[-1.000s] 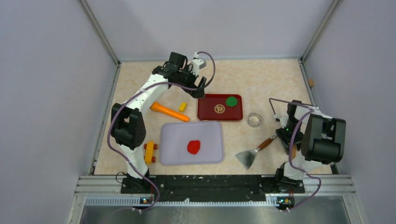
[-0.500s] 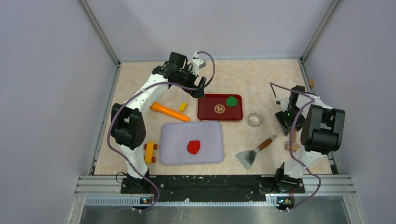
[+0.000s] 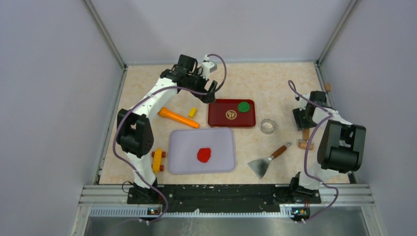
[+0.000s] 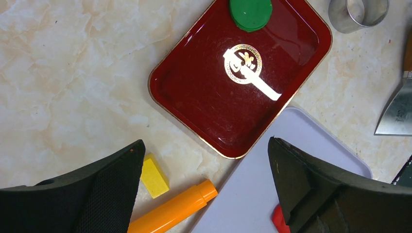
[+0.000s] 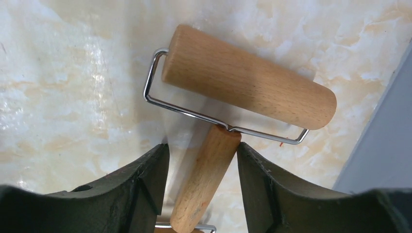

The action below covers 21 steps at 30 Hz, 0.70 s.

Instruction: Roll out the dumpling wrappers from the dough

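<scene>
While the left pincer [image 4: 205, 143] is hanging above the far left corner of the dark red tray [image 4: 194, 92], its two fingers are standing as wide apart as they go and are holding nothing. On this tray a green disc [image 4: 250, 12] is lying in the far right corner, and a gold emblem [image 4: 243, 57] is shining in the middle. The dough [image 3: 204, 155] is resting as a small red lump near the middle of the lilac board [image 3: 221, 142], which is lying on the desk [image 3: 275, 83] just on the near side of the tray; nothing is touching the lump. Beyond the board's far left corner an orange cylinder [image 3: 178, 118] and a small yellow block [image 3: 192, 112] are lying near each other. The right pincer [image 5: 201, 147] is standing at the right edge of the desk over a wooden roller [image 5: 248, 77]. Its fingers are about half open and are standing on both sides of the roller's handle [image 5: 204, 184]. One finger seems to be touching the handle, while on the other side a gap is showing, so the pincer is not clamping it. The roller's barrel is lying crosswise just ahead of the fingertips, in its wire frame. Between the board and the right arm a metal ring cutter [image 3: 268, 126] and a scraper [image 3: 265, 162] are lying on the desk, apart from each other.
</scene>
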Each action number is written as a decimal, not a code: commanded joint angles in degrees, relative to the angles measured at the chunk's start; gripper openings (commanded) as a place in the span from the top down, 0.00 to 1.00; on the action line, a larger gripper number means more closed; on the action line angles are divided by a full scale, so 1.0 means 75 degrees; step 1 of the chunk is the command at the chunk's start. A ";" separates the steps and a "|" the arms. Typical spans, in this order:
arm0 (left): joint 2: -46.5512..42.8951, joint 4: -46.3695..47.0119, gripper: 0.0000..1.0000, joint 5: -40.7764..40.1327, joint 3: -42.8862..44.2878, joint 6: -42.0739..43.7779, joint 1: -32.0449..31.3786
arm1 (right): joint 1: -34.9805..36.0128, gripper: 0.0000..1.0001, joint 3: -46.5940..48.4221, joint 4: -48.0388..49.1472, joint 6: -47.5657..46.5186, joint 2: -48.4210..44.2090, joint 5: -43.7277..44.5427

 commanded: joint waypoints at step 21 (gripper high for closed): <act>-0.0520 0.1254 0.05 0.0579 -0.0085 0.0519 -0.0193 | -0.0366 1.00 0.0082 -0.0464 0.2258 0.0629 -0.0441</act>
